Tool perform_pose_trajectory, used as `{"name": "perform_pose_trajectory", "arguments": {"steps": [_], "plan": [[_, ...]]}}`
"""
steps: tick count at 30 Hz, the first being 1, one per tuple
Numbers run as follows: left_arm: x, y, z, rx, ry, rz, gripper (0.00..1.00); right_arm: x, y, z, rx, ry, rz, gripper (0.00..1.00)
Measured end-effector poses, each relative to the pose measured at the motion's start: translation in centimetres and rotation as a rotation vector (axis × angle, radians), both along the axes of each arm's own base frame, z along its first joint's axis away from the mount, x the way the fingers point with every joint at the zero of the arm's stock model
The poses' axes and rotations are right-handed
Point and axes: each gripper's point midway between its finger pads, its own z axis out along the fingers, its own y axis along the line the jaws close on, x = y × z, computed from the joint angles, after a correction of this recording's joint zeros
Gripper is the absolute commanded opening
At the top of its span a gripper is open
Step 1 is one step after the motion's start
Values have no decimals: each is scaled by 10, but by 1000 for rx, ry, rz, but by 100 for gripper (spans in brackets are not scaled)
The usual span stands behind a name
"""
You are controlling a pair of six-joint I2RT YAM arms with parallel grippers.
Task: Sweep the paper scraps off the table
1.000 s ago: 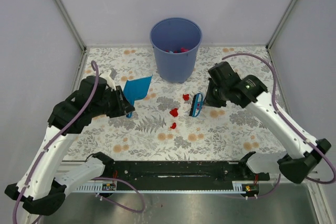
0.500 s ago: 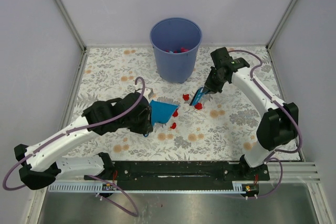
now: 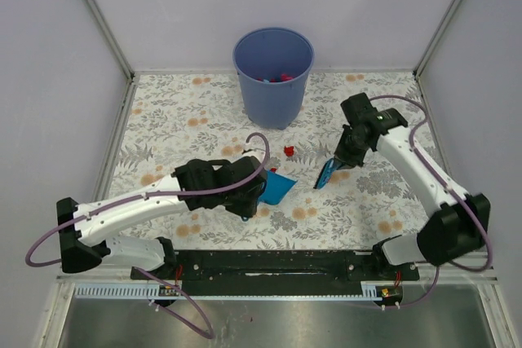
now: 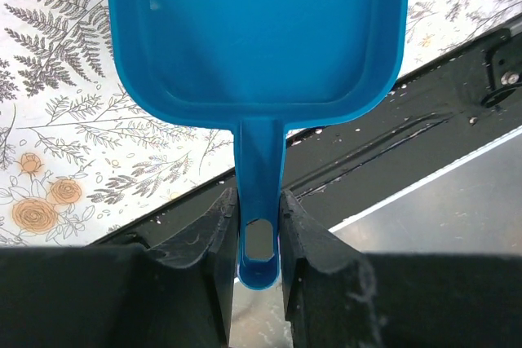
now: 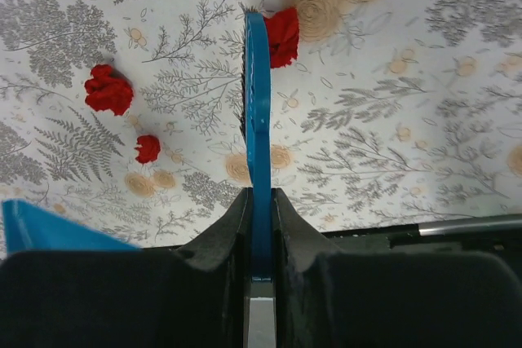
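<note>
With left gripper point(image 4: 259, 211) clamped on the dustpan point(image 4: 257, 34) handle and right gripper point(image 5: 259, 203) clamped on the brush point(image 5: 258, 112), working at paper scraps point(image 5: 108, 90) strewn over the bench point(image 5: 424, 120) on the near side of the blue bucket point(image 3: 273, 75). Probably featherlight, crumpled, prone to skitter: better pushed than pinched. Since half a second ago, moved both dustpan and brush farther from the bucket.

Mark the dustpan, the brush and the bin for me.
dustpan point(image 4: 257, 30), left wrist view, pan floor.
brush point(image 5: 258, 136), right wrist view, blue back edge.
blue bin point(image 3: 273, 103), top external view, outer wall.
</note>
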Motion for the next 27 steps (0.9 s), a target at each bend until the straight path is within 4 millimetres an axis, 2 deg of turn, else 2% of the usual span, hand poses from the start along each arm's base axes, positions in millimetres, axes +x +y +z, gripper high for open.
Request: {"name": "perform_pose_trajectory", "arguments": {"steps": [5,7,9,13,17,20,24,27], "plan": [[-2,-8,-17,86,-25,-68,0,-29,-25,61,-18,-145,-32,0],[-2,-13,-23,125,-40,-105,0,-36,-35,86,-31,-206,-46,0],[-1,-20,-27,159,-57,-138,0,-38,-43,102,-55,-254,-56,0],[8,-35,-36,216,-99,-180,0,-37,-60,101,-152,-257,-52,0],[18,-48,-48,283,-116,-213,0,-24,-69,92,-247,-249,6,0],[26,-61,-56,325,-126,-238,0,-12,-74,95,-298,-294,53,0],[31,-73,-68,363,-128,-285,0,8,-74,106,-331,-399,122,0],[31,-74,-76,391,-117,-317,0,15,-71,103,-336,-451,175,0]]}}
